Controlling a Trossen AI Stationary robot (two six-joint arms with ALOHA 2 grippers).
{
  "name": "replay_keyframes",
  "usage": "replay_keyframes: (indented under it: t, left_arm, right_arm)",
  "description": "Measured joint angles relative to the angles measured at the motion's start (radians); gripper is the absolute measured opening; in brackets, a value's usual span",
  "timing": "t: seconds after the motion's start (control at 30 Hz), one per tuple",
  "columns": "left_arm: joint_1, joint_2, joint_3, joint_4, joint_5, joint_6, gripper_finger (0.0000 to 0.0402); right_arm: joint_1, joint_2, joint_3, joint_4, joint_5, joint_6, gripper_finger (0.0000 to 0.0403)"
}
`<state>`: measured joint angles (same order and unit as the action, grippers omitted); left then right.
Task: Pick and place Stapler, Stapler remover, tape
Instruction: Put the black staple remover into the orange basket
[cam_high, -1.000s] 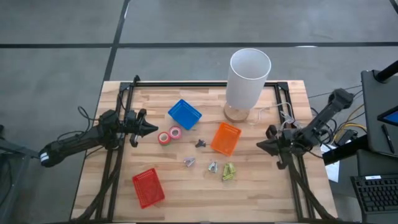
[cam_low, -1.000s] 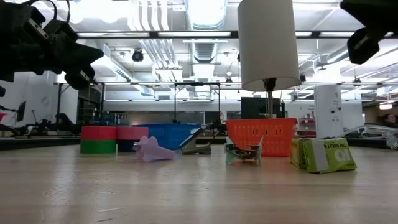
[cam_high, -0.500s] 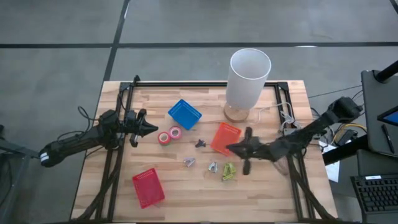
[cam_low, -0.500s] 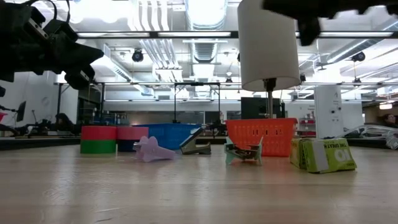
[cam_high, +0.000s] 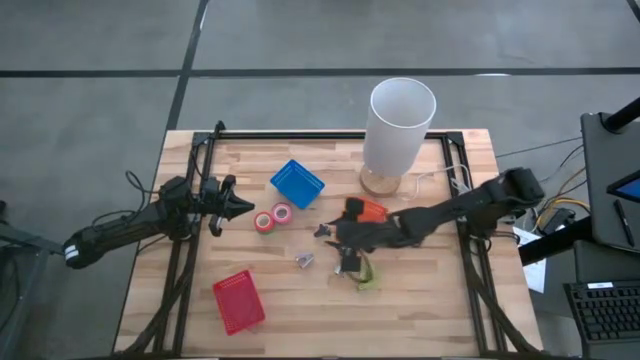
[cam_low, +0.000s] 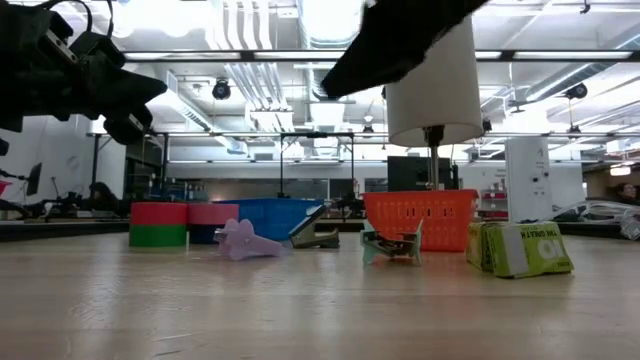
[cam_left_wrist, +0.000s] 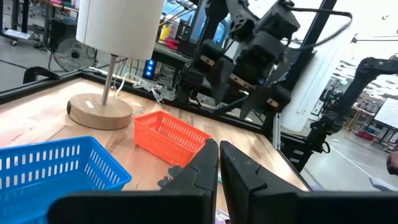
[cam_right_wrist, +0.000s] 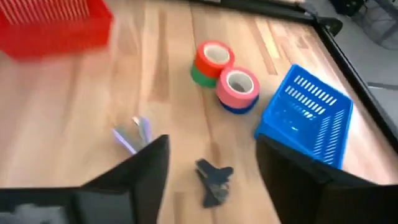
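Note:
The red tape roll (cam_high: 264, 222) and the pink one (cam_high: 283, 213) lie flat side by side on the table, left of centre; both also show in the right wrist view, red (cam_right_wrist: 211, 59) and pink (cam_right_wrist: 238, 87). A small dark staple remover (cam_right_wrist: 214, 177) and a purple one (cam_right_wrist: 134, 134) lie on the wood. My right gripper (cam_high: 338, 240) is open above the table's middle, its two fingers wide apart, one on each side of the dark remover, above it. My left gripper (cam_high: 235, 207) is shut and empty, just left of the tapes.
A blue basket (cam_high: 297, 183) sits behind the tapes. An orange basket (cam_high: 365, 210) lies partly under my right arm. A red basket (cam_high: 238, 300) is near the front left. A white lamp (cam_high: 400, 125) stands at the back. A green box (cam_high: 367, 277) and another small remover (cam_high: 343, 267) lie front of centre.
My right gripper has swept from near the table's right edge toward the left, across the orange basket, and now hangs over the small items in the middle. The things on the table have not moved.

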<state>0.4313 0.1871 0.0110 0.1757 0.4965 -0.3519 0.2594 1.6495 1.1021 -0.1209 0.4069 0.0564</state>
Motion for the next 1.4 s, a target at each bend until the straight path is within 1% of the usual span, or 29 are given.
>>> replay_keyframes:
  t: [0.1,0.2,0.33,0.4,0.5,0.57,0.7,0.8,0.87,1.0,1.4]
  left_arm:
    - [0.0,0.0,0.0,0.0,0.0,0.0,0.002]
    - [0.0,0.0,0.0,0.0,0.0,0.0,0.0018]
    - [0.0,0.0,0.0,0.001,0.0,0.0,0.0021]
    - [0.0,0.0,0.0,0.001,0.0,0.0,0.0021]
    - [0.0,0.0,0.0,0.003,0.0,0.0,0.0019]
    - [0.0,0.0,0.0,0.004,0.0,0.0,0.0018]
    - [0.0,0.0,0.0,0.004,0.0,0.0,0.0021]
    - [0.0,0.001,0.0,0.003,0.0,0.0,0.002]
    - [0.0,0.001,0.0,0.003,0.0,0.0,0.0019]
    - [0.0,0.001,0.0,0.002,0.0,0.0,0.002]
    - [0.0,0.003,0.0,0.002,0.0,0.0,0.0021]
  right_arm:
    - [-0.016,0.087,0.12,-0.14,-0.009,-0.099,0.0273]
    - [-0.033,0.169,0.226,-0.241,-0.02,-0.152,0.0286]
    - [-0.051,0.258,0.337,-0.335,-0.035,-0.218,0.028]
    - [-0.064,0.295,0.38,-0.372,-0.079,-0.237,0.0273]
    - [-0.095,0.342,0.428,-0.408,-0.174,-0.239,0.0261]
    - [-0.114,0.371,0.456,-0.425,-0.202,-0.247,0.0253]
    - [-0.141,0.427,0.491,-0.432,-0.21,-0.275,0.0241]
    - [-0.161,0.458,0.506,-0.48,-0.232,-0.285,0.0234]
    - [-0.173,0.468,0.509,-0.499,-0.256,-0.28,0.023]
    - [-0.184,0.48,0.507,-0.528,-0.268,-0.277,0.0224]
    - [-0.184,0.526,0.505,-0.506,-0.277,-0.287,0.0202]
